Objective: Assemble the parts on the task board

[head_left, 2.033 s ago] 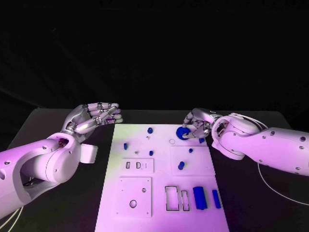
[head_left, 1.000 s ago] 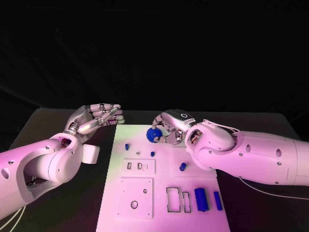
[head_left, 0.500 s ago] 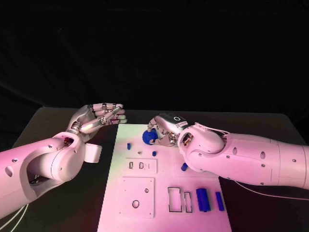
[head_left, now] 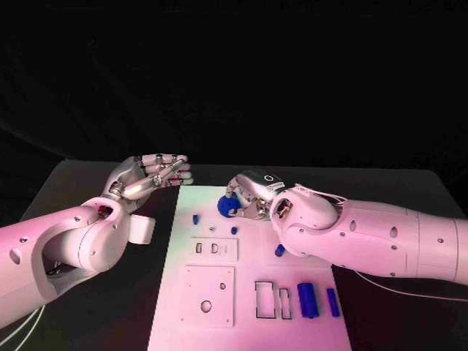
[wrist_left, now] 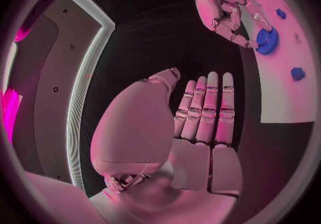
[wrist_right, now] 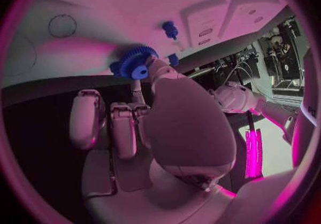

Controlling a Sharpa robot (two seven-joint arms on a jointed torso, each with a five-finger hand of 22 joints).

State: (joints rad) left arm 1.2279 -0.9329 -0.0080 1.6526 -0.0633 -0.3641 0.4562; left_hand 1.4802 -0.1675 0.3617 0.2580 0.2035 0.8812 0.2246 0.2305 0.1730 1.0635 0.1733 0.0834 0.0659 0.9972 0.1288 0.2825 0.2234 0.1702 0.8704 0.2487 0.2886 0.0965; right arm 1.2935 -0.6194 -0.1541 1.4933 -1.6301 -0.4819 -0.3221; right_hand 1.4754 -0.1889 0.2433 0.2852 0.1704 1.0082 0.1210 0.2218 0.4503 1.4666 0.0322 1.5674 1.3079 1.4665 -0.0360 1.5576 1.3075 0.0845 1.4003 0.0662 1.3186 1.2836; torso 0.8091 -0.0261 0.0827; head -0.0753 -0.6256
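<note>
While resting on the black counter, the task board is lying between the two arms. Right hand is reaching over the board's far end, its fingers pinching a blue gear at the tips, just above the board surface. Left hand is hovering off the board's far left corner, fingers straight, close together, holding nothing. Two blue bars are sitting well in front of the right fingers; small blue pegs are standing near the gear.

one task board, one blue gear, two blue bars, two hands
</note>
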